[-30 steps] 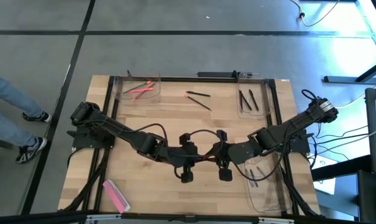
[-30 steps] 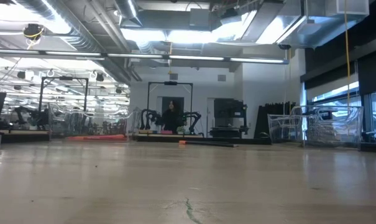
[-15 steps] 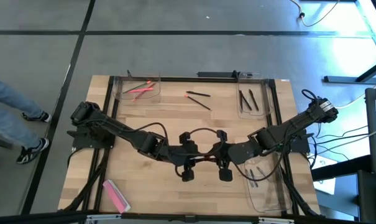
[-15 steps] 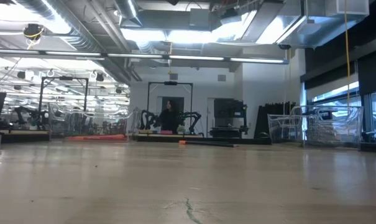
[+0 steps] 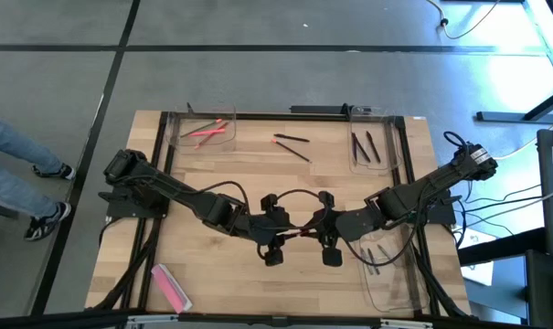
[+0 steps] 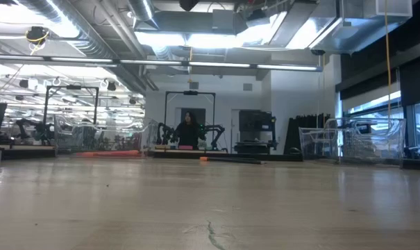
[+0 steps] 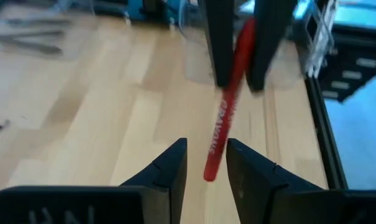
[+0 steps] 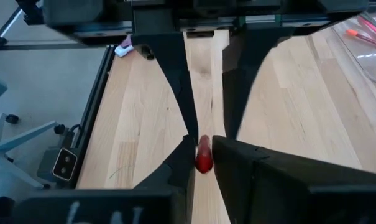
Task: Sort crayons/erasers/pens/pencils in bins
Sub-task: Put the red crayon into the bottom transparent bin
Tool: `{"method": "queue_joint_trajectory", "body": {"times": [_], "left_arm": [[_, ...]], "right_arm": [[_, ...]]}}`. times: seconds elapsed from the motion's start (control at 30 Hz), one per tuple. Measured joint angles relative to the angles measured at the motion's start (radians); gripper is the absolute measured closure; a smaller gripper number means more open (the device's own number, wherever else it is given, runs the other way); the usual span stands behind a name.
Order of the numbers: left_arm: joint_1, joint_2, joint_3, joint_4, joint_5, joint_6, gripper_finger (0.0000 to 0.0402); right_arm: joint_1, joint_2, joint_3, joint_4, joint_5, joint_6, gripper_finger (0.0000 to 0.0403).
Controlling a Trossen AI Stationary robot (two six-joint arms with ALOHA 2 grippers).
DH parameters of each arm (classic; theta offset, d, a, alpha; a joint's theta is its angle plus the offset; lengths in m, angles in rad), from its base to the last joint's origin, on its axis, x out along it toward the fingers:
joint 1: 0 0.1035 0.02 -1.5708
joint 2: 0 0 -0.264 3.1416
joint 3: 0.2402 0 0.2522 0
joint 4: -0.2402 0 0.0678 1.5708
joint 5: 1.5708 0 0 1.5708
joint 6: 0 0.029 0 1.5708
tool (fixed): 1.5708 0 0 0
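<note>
both arms meet over the middle of the table point(image 5: 212, 274), facing each other. the right gripper point(image 8: 202, 152) pinches a red crayon point(image 7: 224, 112) between its narrow fingers, and the crayon's free end reaches toward the left gripper point(image 7: 205, 163), whose fingers stand slightly apart on either side of that tip; whether they touch it cannot be told.

three clear bins sit on the table. the far-left bin point(image 5: 203, 133) holds pink-red crayons point(image 5: 206, 130) along with a thin dull stick. the far-right bin point(image 5: 375, 146) holds three black pens point(image 5: 363, 144). the near-right bin point(image 5: 392, 279) holds a few thin pencils point(image 5: 377, 255). between the two far bins, a black pen point(image 5: 299, 152) and an orange-tipped stick point(image 5: 290, 139) lie loose on the wood. a wide flat pink bar point(image 5: 171, 287) lies near the front-left corner.
</note>
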Motion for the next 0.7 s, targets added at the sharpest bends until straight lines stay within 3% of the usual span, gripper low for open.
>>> {"method": "queue_joint_trajectory", "body": {"times": [0.17,0.7], "left_arm": [[-0.021,0.000,0.000,-0.059,0.072,-0.005,0.0297],[-0.051,0.000,-0.004,-0.126,0.068,-0.081,0.0297]], "right_arm": [[0.000,0.000,0.000,-0.012,0.000,0.002,0.0345],[0.000,0.000,0.000,-0.029,0.000,0.004,0.0345]]}}
